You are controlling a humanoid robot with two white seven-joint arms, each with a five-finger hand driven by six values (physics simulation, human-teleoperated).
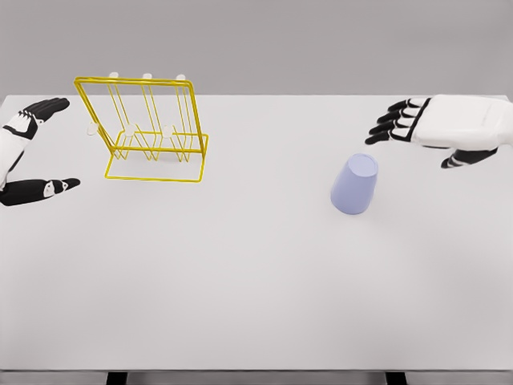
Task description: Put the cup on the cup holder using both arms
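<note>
A pale lavender cup [355,184] stands upside down on the white table [240,281], right of the middle. A yellow wire cup holder [151,132] with white-tipped pegs stands at the back left. My right hand [417,135] hovers just right of and behind the cup, fingers spread and pointing left, holding nothing and not touching the cup. My left hand [36,148] shows at the left edge, left of the holder, with fingers and thumb spread wide and nothing in it.
The table's near edge runs along the bottom of the view, and its far edge meets a plain grey wall behind the holder.
</note>
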